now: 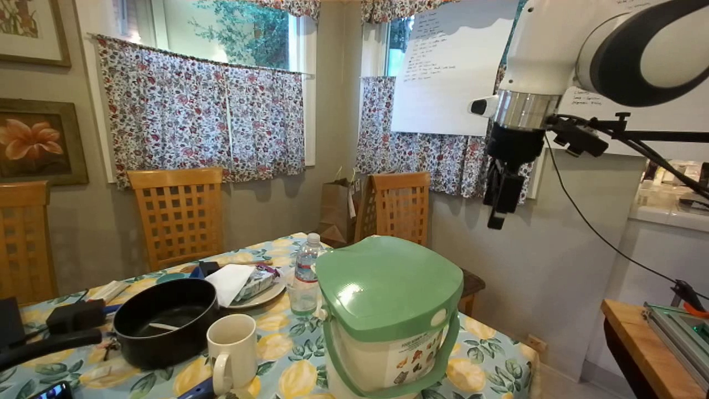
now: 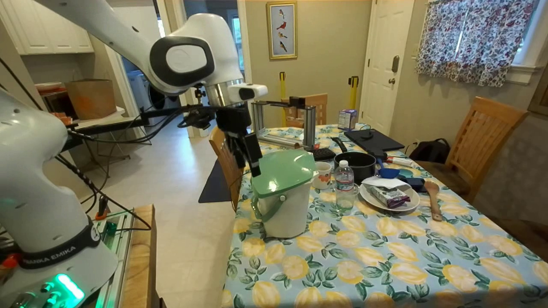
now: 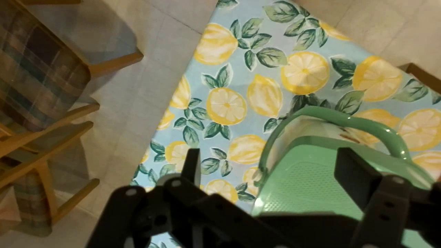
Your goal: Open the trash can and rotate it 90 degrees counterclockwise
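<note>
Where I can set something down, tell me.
In an exterior view, the foreground tablecloth is bare, bordered behind by the trash can, bottle, plate and wooden spoon. Crowded: beyond those, around the pan and mug.

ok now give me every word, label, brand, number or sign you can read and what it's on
"FRANKA EMIKA": on the arm's base.
Bin label: too blurred to read with certainty.
Bottle label: too small to read.
Packet: too small to read.
Box: too small to read.
Handwriting on the sheets: too blurred to read.
</note>
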Controlling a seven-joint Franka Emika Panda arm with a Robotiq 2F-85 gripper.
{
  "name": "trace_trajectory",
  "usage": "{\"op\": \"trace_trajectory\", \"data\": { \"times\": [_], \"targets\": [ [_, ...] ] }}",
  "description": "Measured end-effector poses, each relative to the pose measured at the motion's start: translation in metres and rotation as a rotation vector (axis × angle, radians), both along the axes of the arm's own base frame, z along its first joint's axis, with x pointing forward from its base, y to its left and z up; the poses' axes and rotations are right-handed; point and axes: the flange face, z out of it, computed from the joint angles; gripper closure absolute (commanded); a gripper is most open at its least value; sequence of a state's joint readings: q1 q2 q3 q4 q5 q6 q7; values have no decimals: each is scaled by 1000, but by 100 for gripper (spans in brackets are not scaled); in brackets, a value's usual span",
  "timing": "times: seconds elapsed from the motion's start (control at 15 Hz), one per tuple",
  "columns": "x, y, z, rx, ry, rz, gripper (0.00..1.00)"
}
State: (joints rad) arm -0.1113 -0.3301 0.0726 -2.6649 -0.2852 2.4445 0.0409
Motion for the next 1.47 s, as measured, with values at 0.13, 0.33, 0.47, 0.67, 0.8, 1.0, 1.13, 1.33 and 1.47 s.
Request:
{"op": "trace_trajectory", "data": {
  "times": [0.13, 0.33, 0.47, 0.67, 0.8, 1.0, 1.13, 1.33, 1.47],
  "targets": [
    [2, 30, -11, -26, -3, 67, 0],
    [5, 60, -22, -45, -18, 161, 0],
    [7, 76, -30, -42, -30, 216, 0],
    [10, 104, -41, -22, -50, 295, 0],
    [11, 123, -48, -16, -61, 357, 0],
    [10, 145, -60, -44, -69, 454, 0],
    [8, 154, -69, -86, -75, 506, 0],
    [6, 161, -81, -162, -99, 566, 0],
    [5, 165, -87, -206, -128, 592, 0]
  ]
}}
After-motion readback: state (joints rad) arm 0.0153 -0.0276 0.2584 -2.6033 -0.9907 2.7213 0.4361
